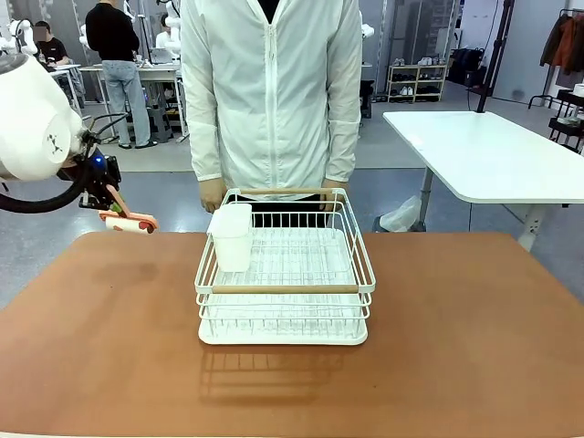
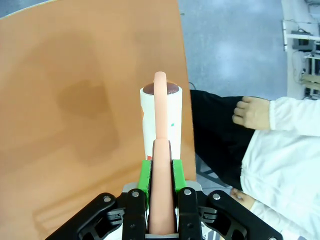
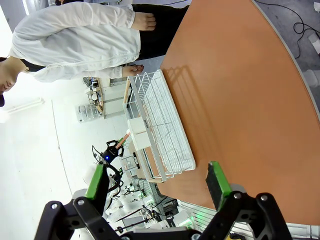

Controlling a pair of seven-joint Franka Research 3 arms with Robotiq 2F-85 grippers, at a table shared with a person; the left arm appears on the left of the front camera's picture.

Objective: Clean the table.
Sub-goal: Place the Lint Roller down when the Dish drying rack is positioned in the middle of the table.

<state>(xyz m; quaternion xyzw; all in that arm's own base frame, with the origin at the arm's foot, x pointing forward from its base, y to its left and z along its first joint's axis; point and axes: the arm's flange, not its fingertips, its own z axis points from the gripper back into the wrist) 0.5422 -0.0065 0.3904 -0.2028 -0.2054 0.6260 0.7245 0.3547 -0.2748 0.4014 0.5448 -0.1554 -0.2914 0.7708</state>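
A white wire rack point(image 1: 285, 278) sits mid-way on the table point(image 1: 456, 347), holding 1 white cup point(image 1: 232, 237) in its left corner, with a person's hands point(image 1: 213, 193) at its far rim. Bare top lies open on both sides of it. The matte terracotta table fills the foreground; the left gripper point(image 2: 161, 170) is clamped on a lint roller point(image 2: 160, 117) handle above the far-left edge, and the right gripper point(image 3: 157, 181) stands apart.

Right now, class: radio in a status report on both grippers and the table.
Left gripper shut on lint roller. Right gripper open. Table carries white wire rack mid-table.
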